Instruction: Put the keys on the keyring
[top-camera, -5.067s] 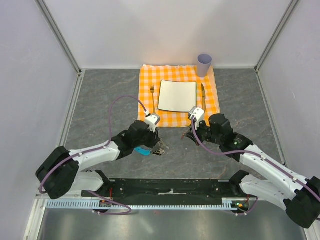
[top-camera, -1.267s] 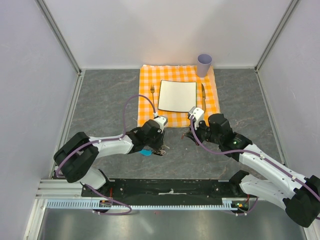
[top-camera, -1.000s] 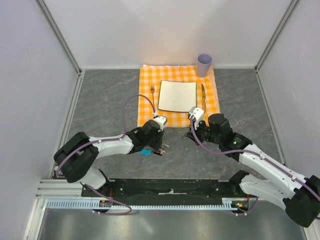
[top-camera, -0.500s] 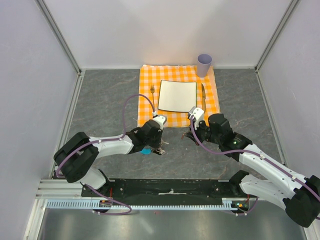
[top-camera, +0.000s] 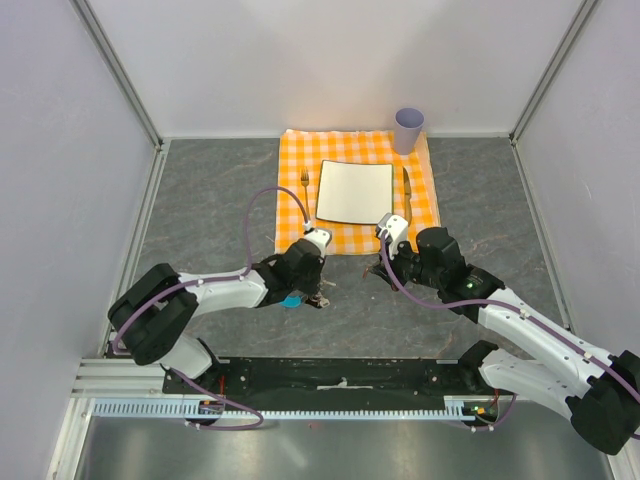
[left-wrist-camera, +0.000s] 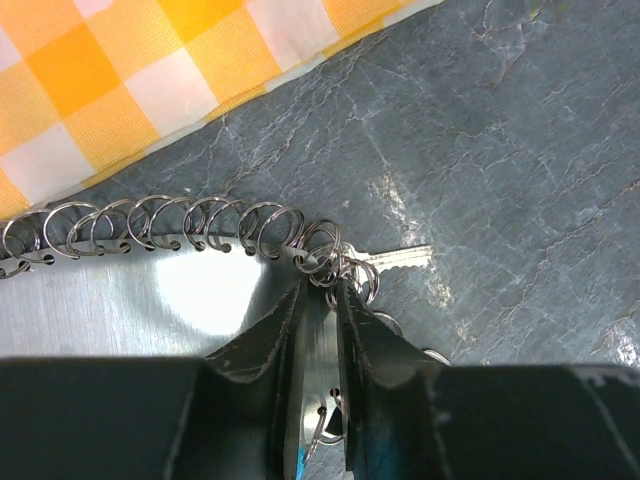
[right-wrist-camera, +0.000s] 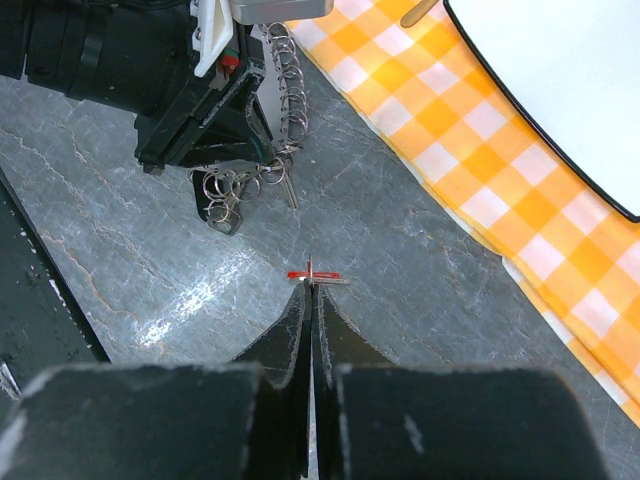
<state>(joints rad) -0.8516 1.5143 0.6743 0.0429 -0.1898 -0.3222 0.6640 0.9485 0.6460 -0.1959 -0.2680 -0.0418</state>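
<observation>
From above, the left hand (top-camera: 319, 294) and right hand (top-camera: 375, 269) sat just off the cloth's (top-camera: 350, 238) near edge. Left wrist: the left hand was part open around the keyring (left-wrist-camera: 180, 225) beside the cloth, and a silver key (left-wrist-camera: 395, 258) apparently hung on it already. Right wrist: the right hand clenched the red key (right-wrist-camera: 310, 275), not yet threaded.

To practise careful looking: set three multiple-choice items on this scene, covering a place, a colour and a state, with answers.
1. The white plate lies: A on the floor; B on the checked cloth; C in a box.
2. The head of the key is: A green; B black; C red.
3. The right end effector is: A shut; B wide open; C out of view.
Answers: 1 B, orange checks surround the plate; 2 C, red shows at the jaw tips; 3 A, its jaws meet on the key.
</observation>
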